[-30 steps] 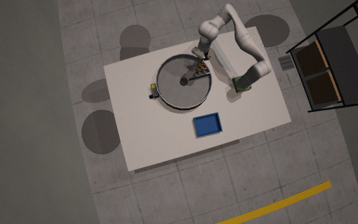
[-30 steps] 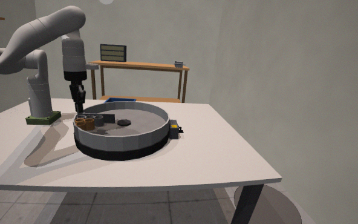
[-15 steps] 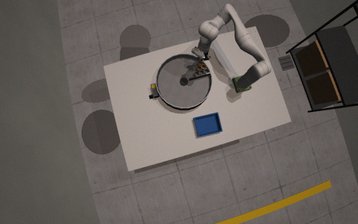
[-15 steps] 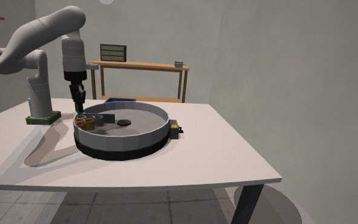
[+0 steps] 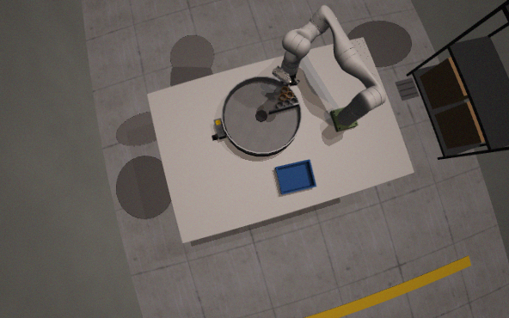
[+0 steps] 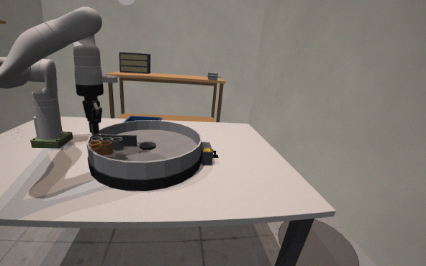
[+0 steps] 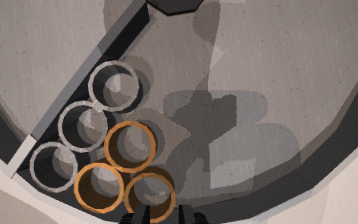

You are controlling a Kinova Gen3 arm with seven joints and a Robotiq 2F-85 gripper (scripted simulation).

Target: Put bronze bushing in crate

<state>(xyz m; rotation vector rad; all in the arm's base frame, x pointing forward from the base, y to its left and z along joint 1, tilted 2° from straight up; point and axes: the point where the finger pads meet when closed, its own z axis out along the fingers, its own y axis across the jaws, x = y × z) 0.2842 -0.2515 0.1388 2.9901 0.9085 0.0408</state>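
The arm (image 5: 350,56) (image 6: 57,30) is pale grey, rounded and tubular, with thin seam rings; its gripper (image 5: 293,82) (image 6: 94,132) (image 7: 164,215) looks black, possibly with greyer metal bits.
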